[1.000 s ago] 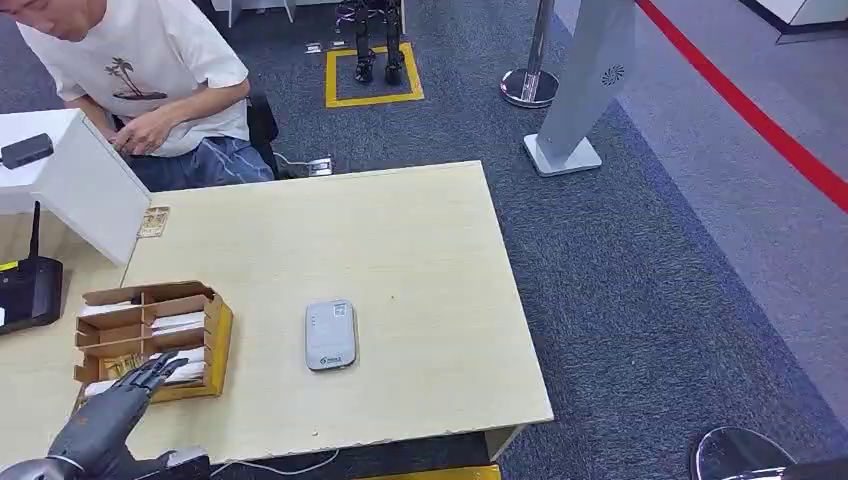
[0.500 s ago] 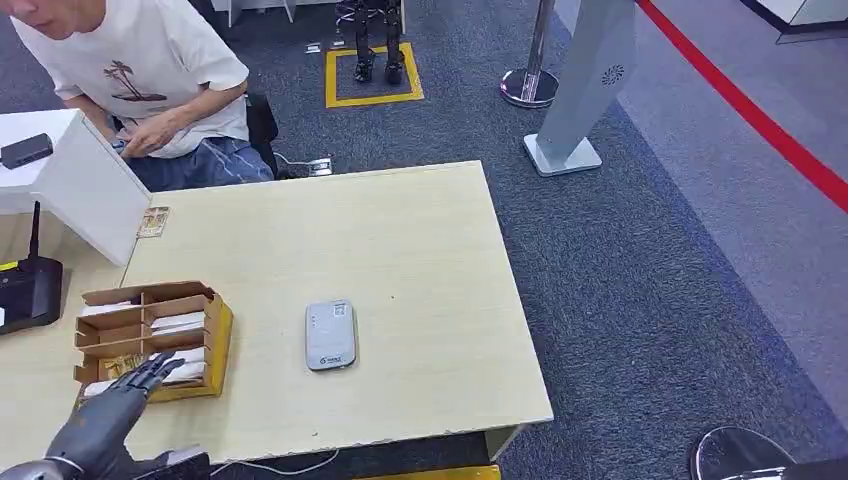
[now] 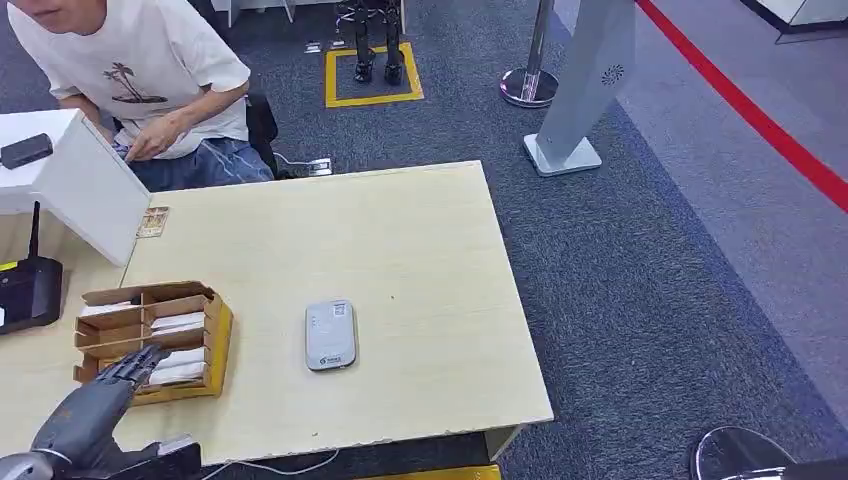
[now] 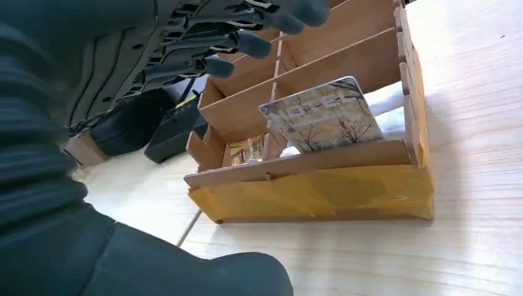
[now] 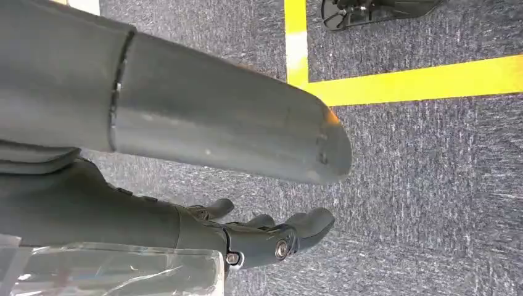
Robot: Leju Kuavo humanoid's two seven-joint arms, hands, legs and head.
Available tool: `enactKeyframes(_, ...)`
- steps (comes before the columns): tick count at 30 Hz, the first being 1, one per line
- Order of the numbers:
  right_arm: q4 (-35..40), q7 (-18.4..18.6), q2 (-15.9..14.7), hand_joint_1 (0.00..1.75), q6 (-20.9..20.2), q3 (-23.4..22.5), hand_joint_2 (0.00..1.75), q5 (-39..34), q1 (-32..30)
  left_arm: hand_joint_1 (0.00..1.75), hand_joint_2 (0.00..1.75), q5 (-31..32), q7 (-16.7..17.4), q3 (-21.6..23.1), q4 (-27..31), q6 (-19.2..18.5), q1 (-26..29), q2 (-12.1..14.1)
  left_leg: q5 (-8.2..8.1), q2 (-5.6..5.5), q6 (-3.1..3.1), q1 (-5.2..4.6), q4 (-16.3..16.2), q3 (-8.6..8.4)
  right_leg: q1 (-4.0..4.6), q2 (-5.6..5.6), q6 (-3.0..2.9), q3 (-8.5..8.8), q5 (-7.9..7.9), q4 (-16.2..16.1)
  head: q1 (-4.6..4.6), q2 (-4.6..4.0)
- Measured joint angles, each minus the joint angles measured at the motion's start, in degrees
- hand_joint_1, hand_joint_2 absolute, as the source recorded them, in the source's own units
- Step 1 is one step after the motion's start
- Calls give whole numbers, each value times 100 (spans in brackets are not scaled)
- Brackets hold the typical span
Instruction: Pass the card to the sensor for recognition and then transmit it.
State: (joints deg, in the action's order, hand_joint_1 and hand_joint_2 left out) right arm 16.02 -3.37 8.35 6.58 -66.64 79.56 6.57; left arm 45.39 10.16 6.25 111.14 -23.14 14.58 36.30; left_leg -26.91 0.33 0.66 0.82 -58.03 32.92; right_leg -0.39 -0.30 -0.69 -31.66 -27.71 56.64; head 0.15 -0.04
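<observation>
At the far left of the head view a black device (image 3: 28, 290) with an upright antenna sits on the desk, beside a white slanted panel (image 3: 90, 190), and behind that a person (image 3: 140, 80) in a white T-shirt sits. The left hand (image 3: 85, 415) hovers at the near edge of the wooden card box (image 3: 150, 335); it has barely moved since the earlier frames, its fingertips still over the box. Its fingers (image 4: 247, 43) are spread apart and extended, holding nothing. In the left wrist view a card (image 4: 321, 117) with a tree pattern stands tilted in the front compartment of the box, leaning against a divider, below the fingers and not touched by them. To the right of the box, the grey sensor (image 3: 331, 334) lies flat on the pale wooden table (image 3: 420, 260), unmoved. The right hand (image 5: 265, 237) hangs over grey carpet (image 5: 432, 185) marked with yellow tape (image 5: 419, 77), fingers loosely apart and empty
</observation>
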Motion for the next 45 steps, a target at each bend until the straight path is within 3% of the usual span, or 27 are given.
enactKeyframes(45, 0, -26, 0, 0, 0, 0, 175, 79, 0, 0, 175, 212, 17, -15, -70, -241, -113, -96, 0, 0, 0, 0, 0, 0, 0, 0, 0, 0, 0, 0, 2, 2)
